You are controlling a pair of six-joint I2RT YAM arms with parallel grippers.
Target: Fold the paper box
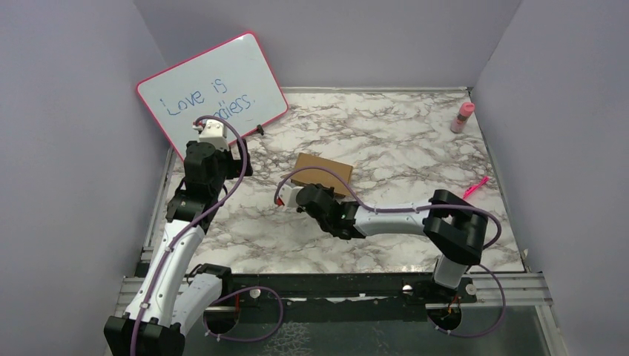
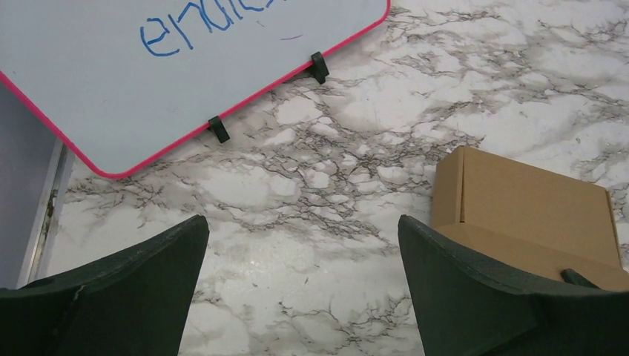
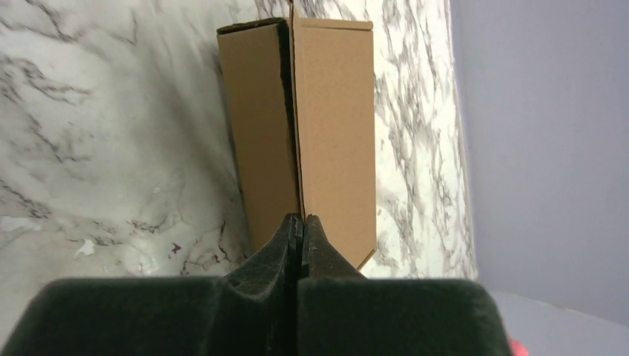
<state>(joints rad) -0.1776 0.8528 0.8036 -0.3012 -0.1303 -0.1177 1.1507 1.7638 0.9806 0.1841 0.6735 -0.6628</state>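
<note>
The paper box [image 1: 323,172] is a small brown carton lying not fully closed on the marble table [image 1: 400,148], near its middle. In the right wrist view the paper box [image 3: 334,126] stretches away from my right gripper [image 3: 300,220]. That gripper is shut, with nothing showing between its fingers, and its tips rest at the near end of the box's lid seam. My left gripper [image 2: 303,245] hangs open over bare marble to the left of the box [image 2: 530,208], apart from it.
A pink-framed whiteboard [image 1: 211,93] leans at the back left, and its feet [image 2: 219,130] stand just ahead of the left gripper. A pink bottle [image 1: 463,117] stands at the back right, and a pink pen [image 1: 475,187] lies by the right edge. Walls enclose the table.
</note>
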